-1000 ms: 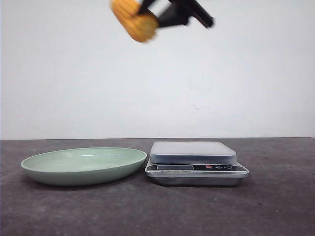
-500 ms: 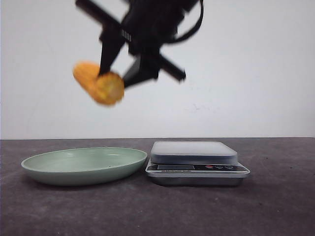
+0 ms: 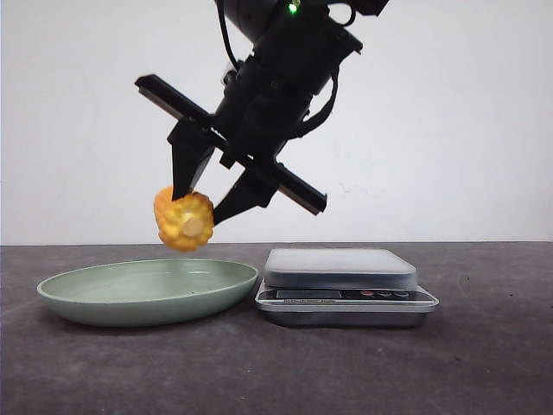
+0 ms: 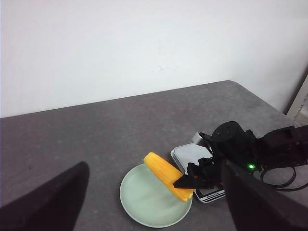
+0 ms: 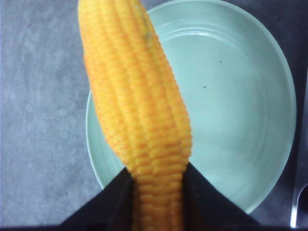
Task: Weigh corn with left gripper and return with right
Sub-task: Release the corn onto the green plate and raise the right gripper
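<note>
My right gripper point(image 3: 200, 207) is shut on the corn point(image 3: 184, 220), a yellow-orange cob, and holds it tilted a little above the pale green plate point(image 3: 104, 298), over its right part. In the right wrist view the corn point(image 5: 139, 120) runs out from between the black fingers point(image 5: 101, 209) with the plate point(image 5: 240, 96) beneath. The left wrist view looks down from high up on the corn point(image 4: 166, 175), the right gripper point(image 4: 192, 180) and the plate point(image 4: 139, 204). My left gripper point(image 4: 155, 166) is open and empty, its dark fingers point(image 4: 48, 207) far apart. It is out of the front view.
A silver kitchen scale point(image 3: 339, 270) with a bare platform stands right of the plate, close to its rim; it also shows in the left wrist view point(image 4: 188, 155). The dark grey table point(image 3: 484, 363) ends at a white wall behind.
My right gripper has come down and to the left with the corn, from the top of the front view to just above the plate.
</note>
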`<state>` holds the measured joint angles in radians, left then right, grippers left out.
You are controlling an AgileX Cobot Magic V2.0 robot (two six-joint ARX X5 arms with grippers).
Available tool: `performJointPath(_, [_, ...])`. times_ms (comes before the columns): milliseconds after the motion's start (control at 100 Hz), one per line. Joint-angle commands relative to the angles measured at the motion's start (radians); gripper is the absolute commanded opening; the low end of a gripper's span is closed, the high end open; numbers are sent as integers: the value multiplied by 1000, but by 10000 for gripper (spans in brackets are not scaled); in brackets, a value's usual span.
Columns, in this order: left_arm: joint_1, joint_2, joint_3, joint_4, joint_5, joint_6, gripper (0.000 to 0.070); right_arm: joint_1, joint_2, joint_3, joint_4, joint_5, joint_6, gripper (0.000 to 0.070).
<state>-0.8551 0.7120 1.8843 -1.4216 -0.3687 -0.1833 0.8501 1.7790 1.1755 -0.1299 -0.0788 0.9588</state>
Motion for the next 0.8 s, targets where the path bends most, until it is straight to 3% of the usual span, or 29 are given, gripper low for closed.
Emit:
performJointPath(0, [-9,7,17,-49,-4,-10,508,11,19,18,13,1,22,169])
performJointPath(110, [-9,7,17,-49,-4,-12,508,11,19,18,7,-2,23,423])
performJointPath(150, [-9,7,17,-49,-4,-13,509,11,19,18,9,-13,22,481])
performJointPath(210, [-9,7,17,-49,0,-13,509,11,19,18,14,-36,22,514])
performJointPath(460, [-9,7,17,-49,3,-9,509,2,-16,18,148,-117,21,513])
performJointPath(630, [-9,7,17,-49,3,-9,509,-10,-135,18,225,-58,-26,501])
performJointPath(720, [-9,7,17,-49,3,-14,508,-17,-229,18,233,-5,-126,363])
performJointPath(790, [-9,7,17,-49,3,-23,508,-20,-312,18,232,23,-256,187])
